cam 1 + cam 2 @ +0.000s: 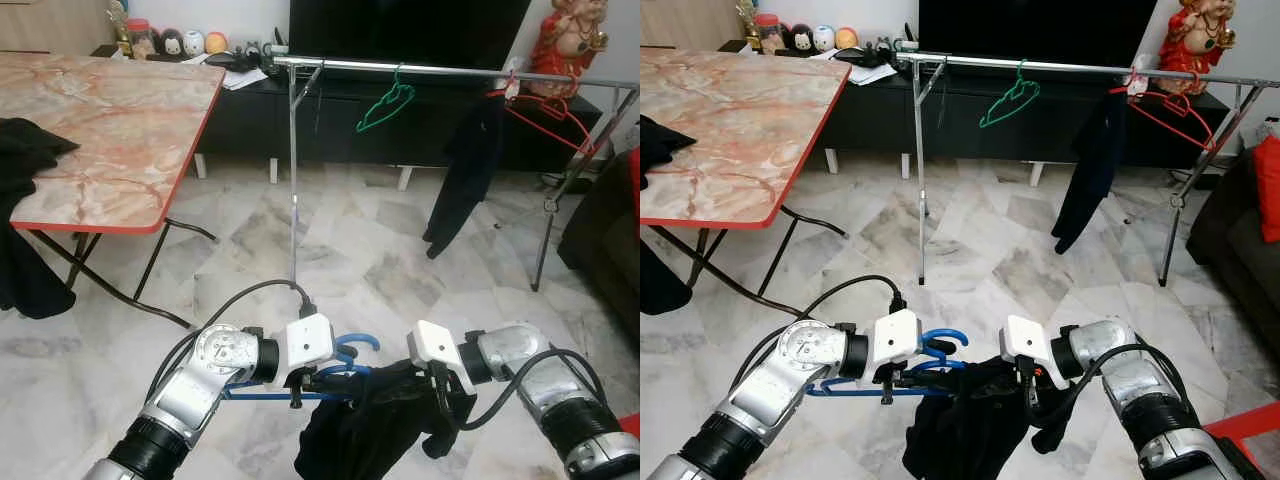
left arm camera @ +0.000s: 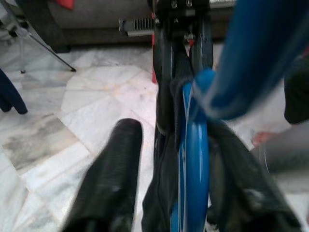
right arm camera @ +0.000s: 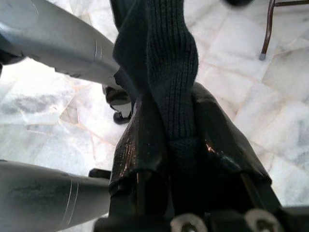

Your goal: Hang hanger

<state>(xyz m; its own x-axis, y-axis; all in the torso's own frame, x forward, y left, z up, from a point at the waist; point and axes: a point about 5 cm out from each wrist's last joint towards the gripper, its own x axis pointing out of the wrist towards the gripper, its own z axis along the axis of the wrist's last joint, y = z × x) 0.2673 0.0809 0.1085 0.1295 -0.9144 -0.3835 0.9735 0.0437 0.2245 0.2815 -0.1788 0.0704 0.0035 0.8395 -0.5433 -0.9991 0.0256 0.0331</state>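
Blue hanger [image 1: 300, 385] held low in front of the robot, above the marble floor [image 1: 380, 270], roughly level, hook curling up between the two wrists. A black knit garment [image 1: 365, 425] is draped over it and sags below.

Left gripper [image 1: 318, 382] at the hanger's neck: in the left wrist view the blue bar [image 2: 193, 179] runs along between the two black fingers [image 2: 111, 183], with dark cloth bunched against it. Fingers stand a little apart, the hanger lying between them; firmness of the clamp not clear from that view.

Right gripper [image 3: 166, 140] is closed tight on a fold of the knit garment; ribbed fabric is pinched between both fingers in the right wrist view.

Ahead, well apart from the hanger: metal clothes rail [image 1: 420, 68] on thin legs. On it hang a green hanger [image 1: 385, 105], bare, a dark garment [image 1: 465, 170], and a red hanger [image 1: 545, 115] near the rail's right end.

To the robot's left: folding table [image 1: 110, 130] with marble-pattern top and red edge, black cloth [image 1: 25, 150] lying over its near left side. Behind the rail: low black TV cabinet [image 1: 380, 110].
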